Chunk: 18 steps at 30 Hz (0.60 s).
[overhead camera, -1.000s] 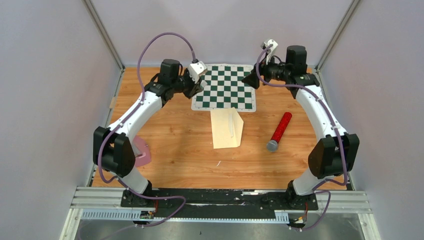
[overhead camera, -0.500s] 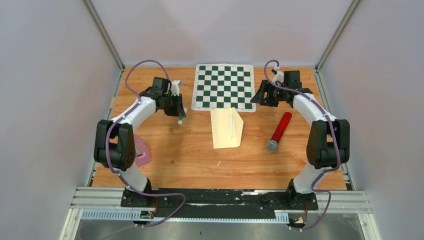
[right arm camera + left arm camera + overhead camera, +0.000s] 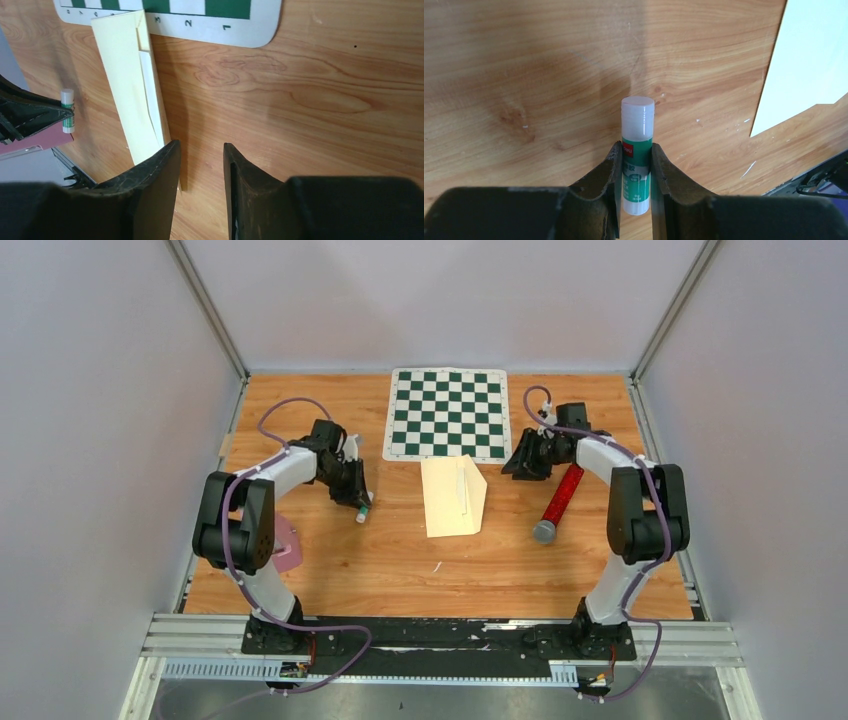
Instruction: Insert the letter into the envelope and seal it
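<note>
Between left pincer (image 3: 635, 150) jaws: glue stick (image 3: 637, 125) clamped, cap outward, likely kept ready for sealing | right pincer (image 3: 201, 150): half open, empty | envelope (image 3: 129, 85): flat, ahead-left of right pincer, flap looked open; letter not discernible | since a second earlier: both arms dropped from beside chessboard (image 3: 448, 413), right jaws narrowed, envelope unmoved.

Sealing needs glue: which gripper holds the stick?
The left gripper, clamped on the green-and-white glue stick; the right gripper has empty jaws, near the envelope.
</note>
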Tool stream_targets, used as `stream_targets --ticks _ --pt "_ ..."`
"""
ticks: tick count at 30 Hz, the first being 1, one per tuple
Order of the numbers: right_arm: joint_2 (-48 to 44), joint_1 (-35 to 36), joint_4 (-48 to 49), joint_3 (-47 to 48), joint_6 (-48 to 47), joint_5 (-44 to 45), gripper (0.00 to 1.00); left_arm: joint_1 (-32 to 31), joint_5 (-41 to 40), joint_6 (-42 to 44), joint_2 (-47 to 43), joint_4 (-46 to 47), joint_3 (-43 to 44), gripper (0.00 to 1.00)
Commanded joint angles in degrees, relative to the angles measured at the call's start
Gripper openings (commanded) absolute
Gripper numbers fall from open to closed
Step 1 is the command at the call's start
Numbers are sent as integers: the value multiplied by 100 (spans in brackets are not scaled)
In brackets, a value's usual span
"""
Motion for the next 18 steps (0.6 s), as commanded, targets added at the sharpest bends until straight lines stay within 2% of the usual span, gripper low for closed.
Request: stream_targets --ticks 1,5,11,18 --pt "335 14 112 23 260 -30 36 -12 -31 -268 -19 80 -148 19" --pt "642 37 142 106 321 -259 30 -14 -137 -327 -44 94 -278 32" --pt "797 114 140 115 329 -314 28 -16 -130 -374 -5 205 -333 39" --pt "817 123 142 110 323 -302 28 -13 -107 -311 84 153 -219 40"
